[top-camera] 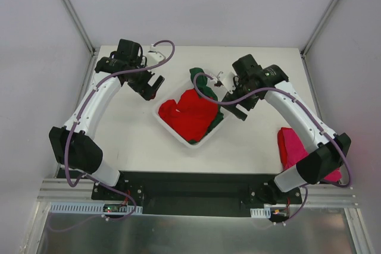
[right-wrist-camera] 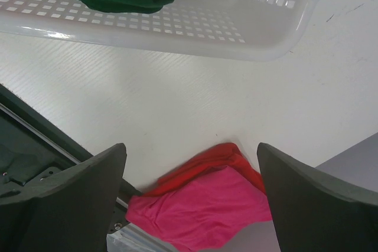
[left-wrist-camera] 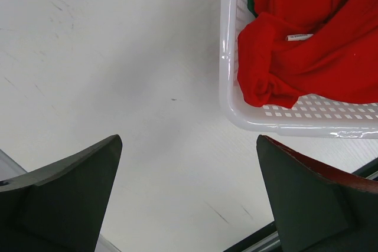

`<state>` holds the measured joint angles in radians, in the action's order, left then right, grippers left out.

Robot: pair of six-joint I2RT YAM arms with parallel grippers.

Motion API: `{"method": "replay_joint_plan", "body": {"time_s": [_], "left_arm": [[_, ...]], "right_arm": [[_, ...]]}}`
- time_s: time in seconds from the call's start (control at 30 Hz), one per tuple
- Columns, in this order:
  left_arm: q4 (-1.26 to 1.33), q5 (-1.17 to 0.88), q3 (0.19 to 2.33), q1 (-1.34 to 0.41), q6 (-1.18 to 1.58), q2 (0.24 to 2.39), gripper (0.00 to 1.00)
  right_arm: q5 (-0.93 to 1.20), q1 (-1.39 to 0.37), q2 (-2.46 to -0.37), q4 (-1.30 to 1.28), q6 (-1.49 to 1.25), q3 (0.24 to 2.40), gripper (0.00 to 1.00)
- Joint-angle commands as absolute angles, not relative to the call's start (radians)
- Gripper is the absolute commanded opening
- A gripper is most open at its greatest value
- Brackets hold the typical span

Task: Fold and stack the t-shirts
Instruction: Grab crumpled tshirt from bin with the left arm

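On the table (top-camera: 137,141), the white mesh basket (top-camera: 172,129) holds the red t-shirt (top-camera: 190,114) heaped over the green t-shirt (top-camera: 202,81). The pink t-shirt (top-camera: 290,147) lies well apart at the near right edge. The left gripper (left-wrist-camera: 189,146) and right gripper (right-wrist-camera: 192,151) hover spread and empty. A pinch on red could drag green, or the light basket, along. The white tag (left-wrist-camera: 300,37) seems printed, but it is too small to read.

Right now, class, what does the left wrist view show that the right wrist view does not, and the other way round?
Left wrist only: the left gripper, open over the table, and the white label on the red t-shirt. Right wrist only: the right gripper, open, and the magenta-pink t-shirt lying on the table outside the white mesh basket. Both: that basket, the table, and part of the red t-shirt inside the basket.
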<state>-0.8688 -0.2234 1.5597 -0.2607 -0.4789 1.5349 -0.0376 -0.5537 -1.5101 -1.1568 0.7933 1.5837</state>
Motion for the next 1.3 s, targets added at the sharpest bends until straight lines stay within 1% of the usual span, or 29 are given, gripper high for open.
{"method": "replay_joint_plan", "body": {"time_s": [0.0,0.33,0.4,0.57,0.67,0.83,0.9,1.0,1.13,1.27], "left_arm": [[-0.870,-0.213,1.565,-0.261,-0.480,1.502,0.99],[-0.867,-0.215,1.571,-0.262,-0.483,1.502,0.99],[-0.865,-0.213,1.568,-0.267,-0.495,1.496,0.99],[-0.859,-0.193,1.505,-0.273,-0.508,1.470,0.99],[-0.848,-0.187,1.488,-0.273,-0.485,1.483,0.99],[-0.851,-0.210,1.520,-0.275,-0.468,1.488,1.00],[-0.853,-0.210,1.534,-0.273,-0.471,1.486,1.00],[-0.854,-0.201,1.539,-0.275,-0.462,1.480,0.99],[-0.854,-0.143,1.488,-0.273,-0.471,1.441,0.99],[-0.853,-0.081,1.425,-0.265,-0.500,1.391,0.99]], "right_arm": [[-0.011,-0.554,-1.476,-1.169,0.779,1.605,0.96],[-0.009,-0.554,-1.471,-1.169,0.785,1.614,0.96],[-0.035,-0.552,-1.474,-1.155,0.790,1.608,0.96],[-0.066,-0.569,-1.486,-1.160,0.853,1.627,0.96],[-0.057,-0.603,-1.538,-1.198,0.905,1.724,0.96],[-0.060,-0.678,-1.577,-1.123,0.971,1.842,0.96],[-0.058,-0.696,-1.624,-1.123,0.953,1.914,0.96],[-0.060,-0.724,-1.675,-1.117,0.927,1.951,0.96],[-0.063,-0.753,-1.703,-1.049,0.891,1.939,0.96],[-0.084,-0.782,-1.781,-1.065,0.874,2.058,0.96]]}}
